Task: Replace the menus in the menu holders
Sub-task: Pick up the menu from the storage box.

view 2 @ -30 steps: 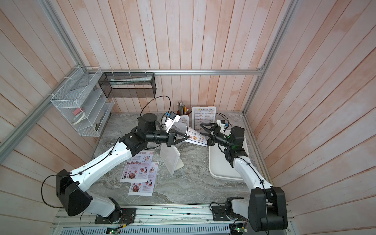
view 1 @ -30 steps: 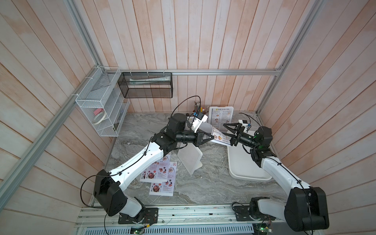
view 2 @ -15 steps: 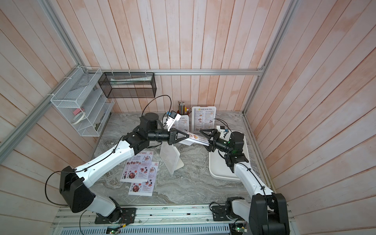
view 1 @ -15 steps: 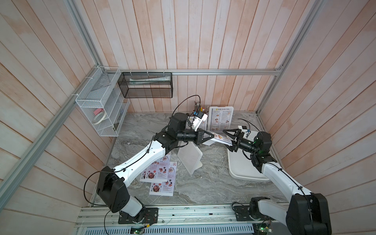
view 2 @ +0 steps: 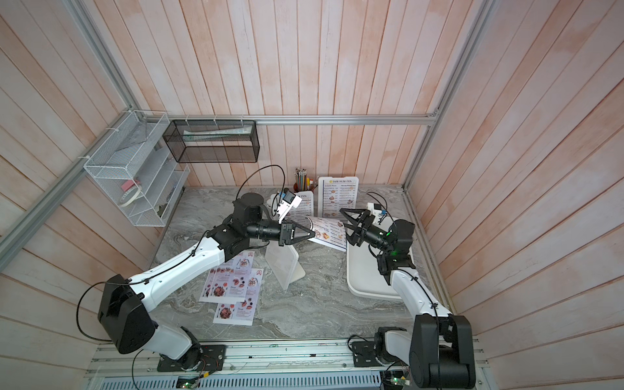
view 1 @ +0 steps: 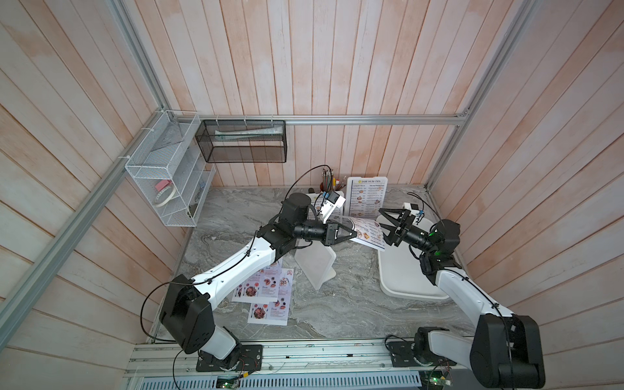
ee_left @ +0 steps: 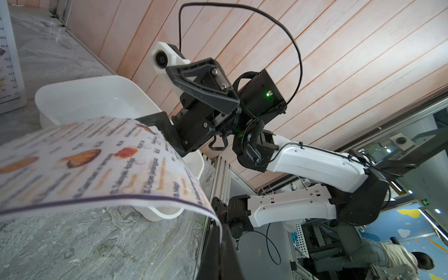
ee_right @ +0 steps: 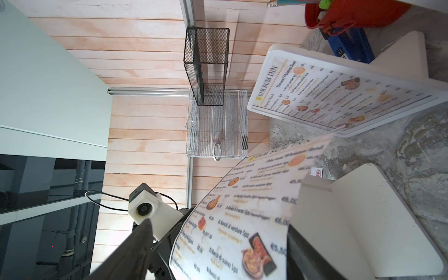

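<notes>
Over the grey marble tabletop (view 1: 337,314), walled in pale planks, the left gripper (view 1: 351,233) is pressed together on one edge of a Dim Sum Inn menu (view 1: 369,233). The sheet hangs in the air and reaches toward the right gripper (view 1: 385,224). Its jaws stand spread, one above and one below the free edge. An empty menu holder (view 1: 317,266) stands below, nearer the left arm.

The Dim Sum Inn menu (ee_left: 97,164) pinched in the left gripper (view 1: 355,234) is blurring near the lens and running off the left wrist view's edge. Its far edge is covering one fingertip of the right gripper (view 1: 383,225). Just beyond the left gripper, the left wrist camera (view 2: 288,202) is hiding part of a menu holder (view 2: 304,205)
</notes>
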You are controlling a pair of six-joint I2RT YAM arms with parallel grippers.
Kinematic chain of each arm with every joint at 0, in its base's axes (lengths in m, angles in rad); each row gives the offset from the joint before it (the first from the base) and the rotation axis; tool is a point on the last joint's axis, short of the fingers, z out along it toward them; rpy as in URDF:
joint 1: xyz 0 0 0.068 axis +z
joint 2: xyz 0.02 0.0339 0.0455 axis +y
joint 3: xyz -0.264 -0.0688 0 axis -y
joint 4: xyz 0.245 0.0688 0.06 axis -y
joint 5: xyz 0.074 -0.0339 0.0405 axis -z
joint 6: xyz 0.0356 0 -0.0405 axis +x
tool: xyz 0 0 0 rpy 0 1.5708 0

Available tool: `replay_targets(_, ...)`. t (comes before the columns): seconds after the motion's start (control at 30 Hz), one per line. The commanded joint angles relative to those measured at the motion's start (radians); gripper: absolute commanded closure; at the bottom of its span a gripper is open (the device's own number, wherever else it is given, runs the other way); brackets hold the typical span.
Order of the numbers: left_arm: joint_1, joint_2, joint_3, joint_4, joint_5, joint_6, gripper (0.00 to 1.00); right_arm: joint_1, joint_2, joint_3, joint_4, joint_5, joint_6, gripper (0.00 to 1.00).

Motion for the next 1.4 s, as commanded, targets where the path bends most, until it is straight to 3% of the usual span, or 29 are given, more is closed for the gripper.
replay_targets(0.0, 0.003, -0.042, -0.036, 0.065, 0.040, -0.040, 0.97, -0.019, -0.009, 0.010, 0.110, -0.051, 0.021, 0.20)
replay_targets(0.27, 0.004, -0.075, -0.091, 0.064, 0.019, -0.061, 0.97, -0.052, 0.014, -0.020, 0.355, -0.081, 0.132, 0.22)
replay_targets(0.6, 0.004, -0.098, -0.106, 0.079, 0.009, -0.092, 0.97, -0.058, 0.025, -0.062, 0.514, -0.091, 0.169, 0.25)
replay_targets(0.83, 0.003, -0.106, -0.136, 0.063, 0.004, -0.092, 0.97, -0.058, 0.028, -0.067, 0.598, -0.099, 0.186, 0.42)
replay_targets(1.0, 0.005, -0.117, -0.137, 0.041, -0.014, -0.079, 0.97, -0.058, 0.018, -0.059, 0.518, -0.105, 0.149, 0.55)
replay_targets(1.37, 0.033, -0.128, -0.149, 0.011, -0.023, -0.059, 0.97, -0.058, -0.080, 0.015, 0.085, -0.110, -0.131, 0.76)
